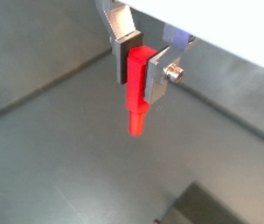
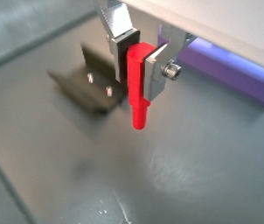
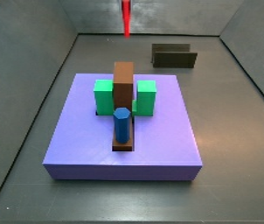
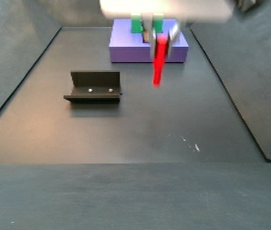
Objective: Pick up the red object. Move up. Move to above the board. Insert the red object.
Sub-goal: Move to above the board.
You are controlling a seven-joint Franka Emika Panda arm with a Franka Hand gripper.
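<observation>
My gripper [image 1: 139,68] is shut on the red object [image 1: 135,96], a thin bright red peg that hangs straight down between the silver fingers in both wrist views [image 2: 139,87]. It is lifted clear of the grey floor. In a side view the red object [image 3: 126,17] hangs at the far end, well behind the board [image 3: 128,131], a purple-blue slab bearing a brown block [image 3: 124,83], green blocks [image 3: 145,96] and a blue peg [image 3: 121,125]. In a side view the red object [image 4: 160,59] hangs just in front of the board [image 4: 126,48]; the gripper body [image 4: 164,9] is blurred there.
The fixture, a dark L-shaped bracket, stands on the floor [image 4: 93,87], [image 3: 174,56], and shows beside the peg in a wrist view [image 2: 87,83]. An edge of the board [image 2: 228,70] shows beyond the fingers. Grey walls enclose the floor.
</observation>
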